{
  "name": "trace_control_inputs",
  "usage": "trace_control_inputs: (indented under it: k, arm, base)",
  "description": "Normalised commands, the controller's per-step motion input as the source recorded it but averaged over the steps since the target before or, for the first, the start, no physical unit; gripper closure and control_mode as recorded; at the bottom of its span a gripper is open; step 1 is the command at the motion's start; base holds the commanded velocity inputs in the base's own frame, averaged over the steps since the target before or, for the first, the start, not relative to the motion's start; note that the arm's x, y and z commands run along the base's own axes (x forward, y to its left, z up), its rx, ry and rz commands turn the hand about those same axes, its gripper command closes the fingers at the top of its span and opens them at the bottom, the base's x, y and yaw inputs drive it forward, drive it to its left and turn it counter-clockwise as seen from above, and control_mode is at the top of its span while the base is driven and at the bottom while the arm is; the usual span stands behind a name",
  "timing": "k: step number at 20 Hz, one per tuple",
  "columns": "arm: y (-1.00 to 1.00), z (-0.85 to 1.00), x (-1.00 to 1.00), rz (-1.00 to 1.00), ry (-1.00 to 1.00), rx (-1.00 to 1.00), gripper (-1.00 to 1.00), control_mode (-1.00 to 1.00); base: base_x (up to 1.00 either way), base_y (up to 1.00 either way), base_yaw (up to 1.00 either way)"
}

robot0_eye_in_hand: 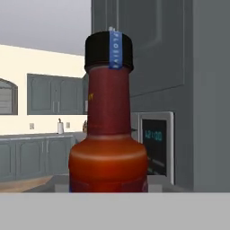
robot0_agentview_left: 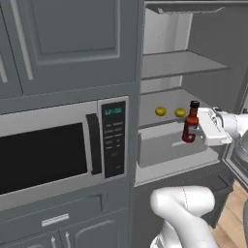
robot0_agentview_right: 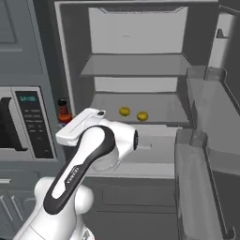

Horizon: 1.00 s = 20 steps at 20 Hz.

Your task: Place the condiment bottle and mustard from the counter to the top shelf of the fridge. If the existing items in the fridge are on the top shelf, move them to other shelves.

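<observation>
In the left base view the small dark-red condiment bottle with a black cap (robot0_agentview_left: 190, 123) stands upright, long axis vertical and cap up, held in the air by the white claw (robot0_agentview_left: 199, 130), which is closed on its lower body in front of the open dark grey fridge (robot0_agentview_left: 213, 58). It hangs before the pale drawer (robot0_agentview_left: 162, 145), near two small round yellow fruits (robot0_agentview_left: 169, 112) lying on the lower grey shelf (robot0_agentview_left: 155, 101). In the right base view the bottle (robot0_agentview_right: 64, 112) shows upright at the fridge's left edge, beside the microwave's control panel (robot0_agentview_right: 33, 123). In the hand view the bottle (robot0_eye_in_hand: 108, 130) stands close, cap at the top.
</observation>
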Motion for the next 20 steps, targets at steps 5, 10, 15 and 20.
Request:
trace_control_inputs:
  k: [5,10,15,20]
  arm:
    - [0.0,0.0,0.0,0.0,0.0,0.0,1.0,1.0]
    - [-0.1,0.11,0.04,0.0,0.0,0.03,1.0,-1.0]
    - [-0.64,0.78,0.1,-0.06,-0.08,0.2,1.0,-1.0]
    - [-0.62,0.7,0.48,-0.18,-0.01,0.17,1.0,-1.0]
  base:
    - [0.56,-0.23,0.16]
    - [0.41,-0.2,0.05]
    - [0.0,0.0,0.0]
    - [0.0,0.0,0.0]
